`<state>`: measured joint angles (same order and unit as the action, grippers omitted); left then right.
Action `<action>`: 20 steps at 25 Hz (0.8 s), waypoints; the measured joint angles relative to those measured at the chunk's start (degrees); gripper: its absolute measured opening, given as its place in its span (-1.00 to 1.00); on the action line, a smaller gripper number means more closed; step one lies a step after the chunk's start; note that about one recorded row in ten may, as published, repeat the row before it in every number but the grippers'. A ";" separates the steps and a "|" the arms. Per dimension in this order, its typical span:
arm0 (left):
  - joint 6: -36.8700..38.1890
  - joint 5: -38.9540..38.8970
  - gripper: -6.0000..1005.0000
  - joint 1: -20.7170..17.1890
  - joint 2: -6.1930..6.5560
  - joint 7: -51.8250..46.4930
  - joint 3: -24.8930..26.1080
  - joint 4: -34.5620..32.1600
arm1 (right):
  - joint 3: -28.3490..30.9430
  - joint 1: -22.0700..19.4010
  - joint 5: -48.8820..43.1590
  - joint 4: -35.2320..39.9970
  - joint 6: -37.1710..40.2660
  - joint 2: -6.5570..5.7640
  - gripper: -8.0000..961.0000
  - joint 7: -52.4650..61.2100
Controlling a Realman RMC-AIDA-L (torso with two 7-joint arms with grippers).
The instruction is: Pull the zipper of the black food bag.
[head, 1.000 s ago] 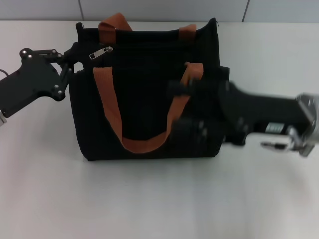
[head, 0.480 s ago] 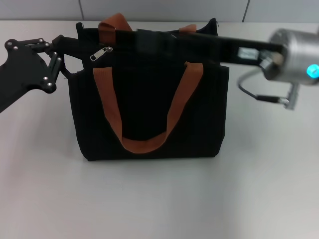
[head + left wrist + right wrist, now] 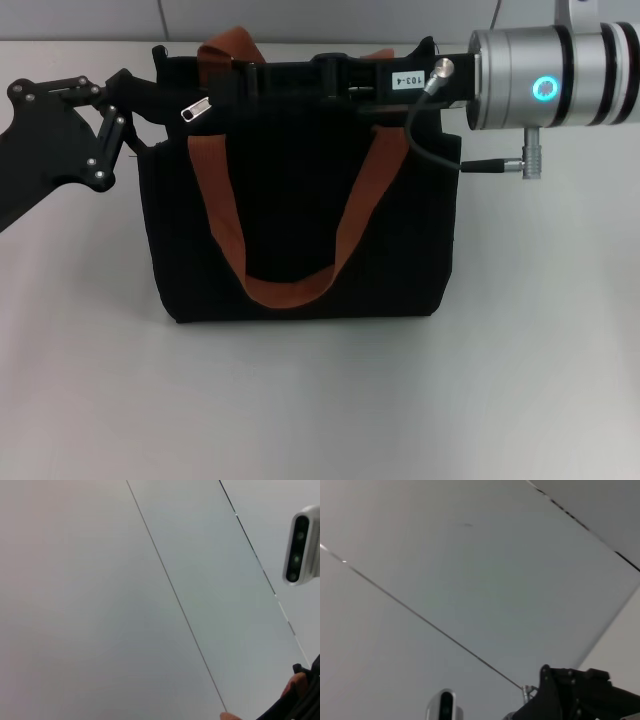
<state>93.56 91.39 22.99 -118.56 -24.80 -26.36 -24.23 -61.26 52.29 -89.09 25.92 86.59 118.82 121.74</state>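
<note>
Your zipper (image 3: 202, 107) lies as a small silver pull tab on the black zip line near the top left corner of the black food bag (image 3: 295, 190), tilted, just beside the tip of the left gripper (image 3: 135, 92), on that gripper's bag side. The left gripper sits against the bag's upper left corner with its dark fingers at the fabric edge; they are closed, pinching the cloth. The right gripper (image 3: 265, 75) reaches in along the bag's top edge from the other side, its tip close to the zipper and above the near orange strap (image 3: 290, 285), and its fingers merge with the black fabric, so their state cannot be told. The bag stands upright on the white table (image 3: 320, 400), both orange handles showing, the wrist views giving mostly bare wall panels
</note>
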 joint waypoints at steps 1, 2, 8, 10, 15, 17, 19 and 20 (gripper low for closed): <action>0.13 0.00 -0.94 -0.02 0.00 0.11 0.00 0.07 | 0.06 0.11 -0.15 0.02 -0.32 -0.05 0.38 0.57; 0.24 -0.02 -0.94 -0.04 0.00 0.36 -0.01 0.19 | 0.12 0.15 -0.22 0.05 -0.55 -0.08 0.37 0.93; 0.58 -0.49 -0.94 -0.04 0.00 2.14 -0.01 0.93 | 0.33 0.22 -0.27 0.53 -2.80 -0.36 0.22 4.17; 0.60 -0.51 -0.94 0.08 0.00 2.21 -0.01 1.13 | 0.20 0.38 -0.39 0.58 -3.34 -0.43 0.12 4.91; 0.69 -0.52 -0.94 0.18 0.00 2.21 -0.01 1.25 | -0.03 1.05 -1.34 0.63 -4.79 -0.44 -0.14 6.30; 0.72 -0.52 -0.94 0.19 0.00 2.21 -0.01 1.28 | -0.07 1.11 -1.53 0.63 -4.86 -0.44 -0.20 6.47; 0.76 -0.52 -0.94 0.20 0.00 2.22 -0.01 1.41 | -0.25 1.37 -2.26 0.63 -5.02 -0.44 -0.26 7.05; 0.77 -0.52 -0.94 0.22 0.00 2.22 -0.01 1.54 | -0.35 1.50 -2.73 0.63 -5.19 -0.44 -0.29 7.43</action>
<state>94.33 90.87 23.21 -118.56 -22.58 -26.37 -22.69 -61.61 53.79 -91.82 26.54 81.40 118.39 129.17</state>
